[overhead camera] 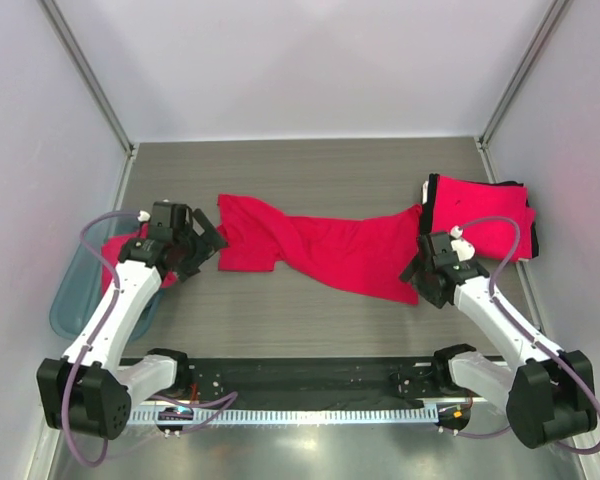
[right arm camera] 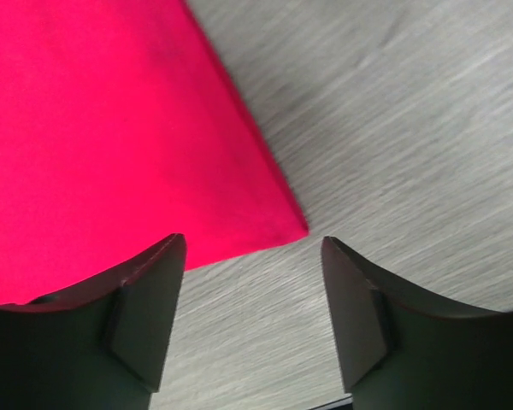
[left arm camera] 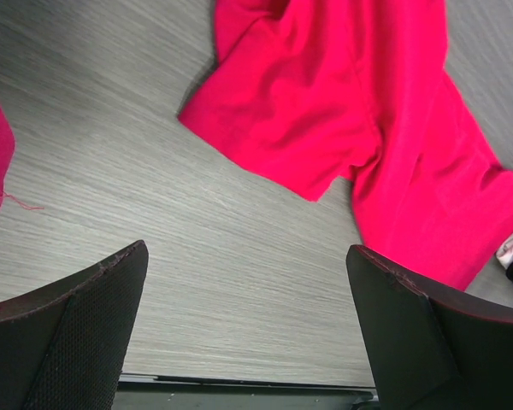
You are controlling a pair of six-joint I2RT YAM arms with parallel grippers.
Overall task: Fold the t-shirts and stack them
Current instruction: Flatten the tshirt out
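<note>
1. Across the middle of the table (overhead camera: 310, 165) lies the loose t-shirt (overhead camera: 330, 250), unfolded and rumpled, twisted near its centre, with one end toward each arm. It probably sits there so that both arms can reach an end and pull it flat.
2. At its right end, the right gripper (right arm camera: 252, 243) hangs low over the hem corner (right arm camera: 278, 213). The fingers (right arm camera: 145, 290) stand apart with the corner just ahead of the gap and bare wood under it. No cloth is pinched, and it looks lined up to take that corner.
3. At the other end, the left gripper (left arm camera: 248, 252) hovers over bare table just short of the sleeve (left arm camera: 282, 128). Its fingers (left arm camera: 77, 325) are spread wide and hold nothing, likely waiting to take the matching end.
4. Behind the right arm, at the far right of the table, rests the folded red pile (overhead camera: 485, 215), squared off with a dark edge showing. I judge it to be the stack where finished shirts go.
5. Beside the left arm stands the teal bin (overhead camera: 65, 300) with more red cloth (overhead camera: 115, 250) in it, apparently shirts not yet folded.
6. Nothing stands between either gripper and the shirt. The twist in the cloth is the likely hindrance to spreading it, and the pile sits close to the right gripper.
</note>
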